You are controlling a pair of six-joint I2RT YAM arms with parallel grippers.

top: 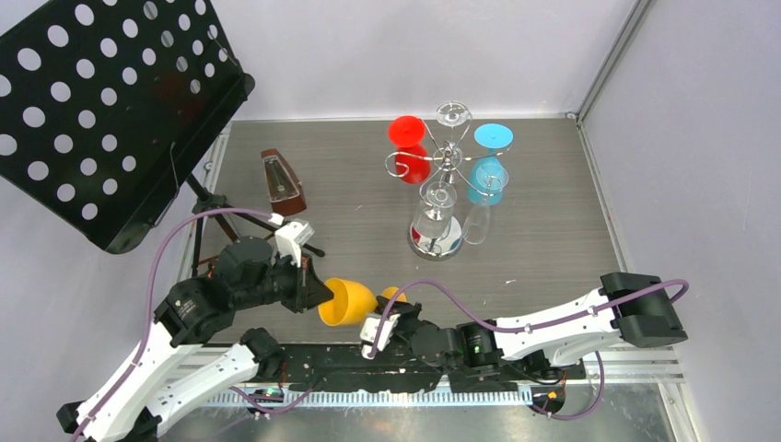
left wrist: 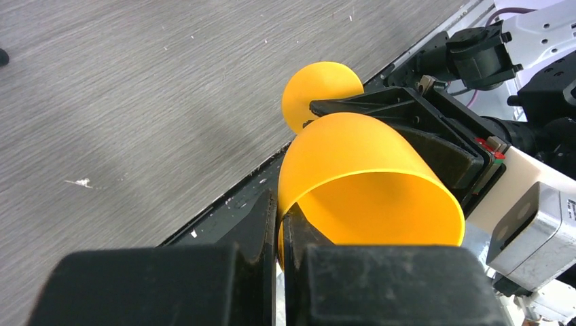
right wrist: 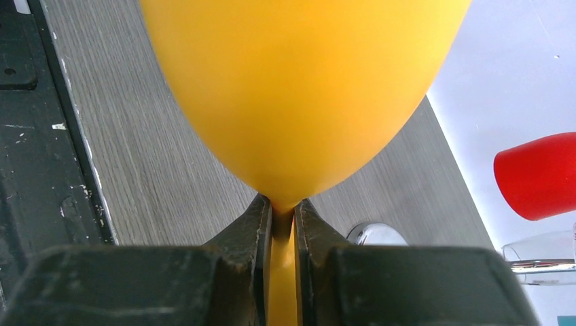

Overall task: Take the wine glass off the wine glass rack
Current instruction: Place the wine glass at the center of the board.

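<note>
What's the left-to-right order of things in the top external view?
Black music stand → metronome → yellow wine glass → red wine glass → wine glass rack → blue wine glass. The clear glasses overlap the rack, so they are left out.

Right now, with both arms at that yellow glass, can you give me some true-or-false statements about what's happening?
The yellow wine glass hangs on the wine glass rack. False: both grippers hold it, away from the rack.
The right gripper is shut on its stem. True.
The left gripper stands wide open. False: it pinches the bowl's rim.
A red glass and a blue glass hang on the rack. True.
</note>
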